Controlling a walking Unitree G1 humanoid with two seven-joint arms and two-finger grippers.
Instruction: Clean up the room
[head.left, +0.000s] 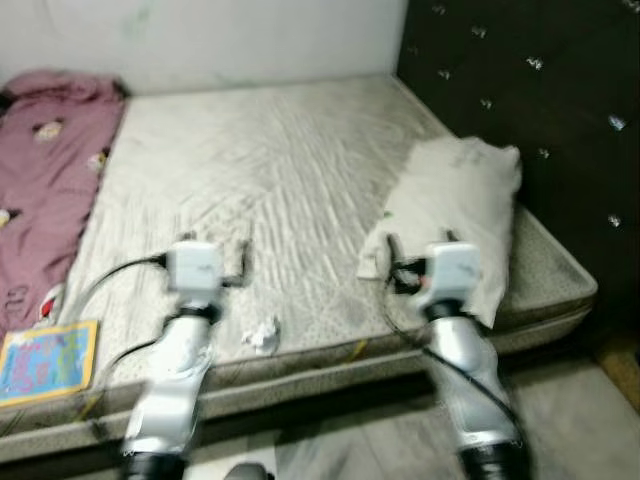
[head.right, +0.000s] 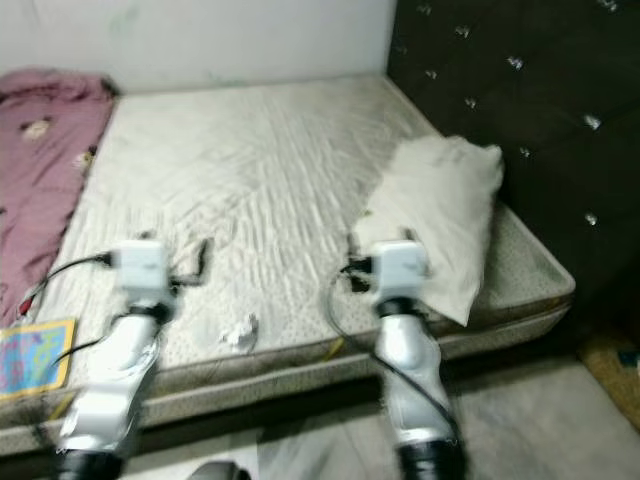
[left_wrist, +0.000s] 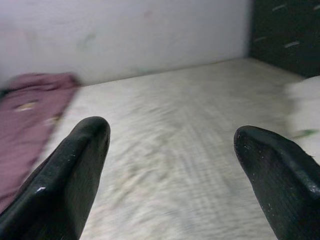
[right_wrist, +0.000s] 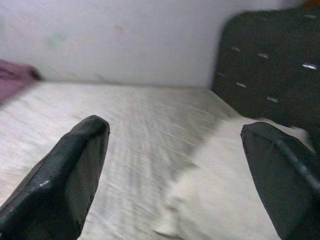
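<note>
- Both arms reach over the bed's (head.left: 300, 345) near edge; left gripper (left_wrist: 170, 150) and right gripper (right_wrist: 175, 150) have jaws spread, empty.
- Crumpled paper (head.left: 262, 334) and a colourful book (head.left: 48, 360) lie near the edge, not yet collected.
- Farther off, pillow (head.left: 455, 215) and pink blanket (head.left: 45, 190) look untidied; cleanup seems barely begun.

- Soft, even, dim indoor light; no glare.
- All views are motion-blurred, smearing the mattress (head.left: 290, 180) weave.
- The dark headboard (head.left: 540, 90) loses detail.
- Wrist views show near fingers (left_wrist: 60, 185) sharp.

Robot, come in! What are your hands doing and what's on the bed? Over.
Left gripper open, right gripper open, both empty over the mattress. Crumpled white paper scrap near the bed edge, cream pillow by the right gripper. Nothing blocking.
</note>
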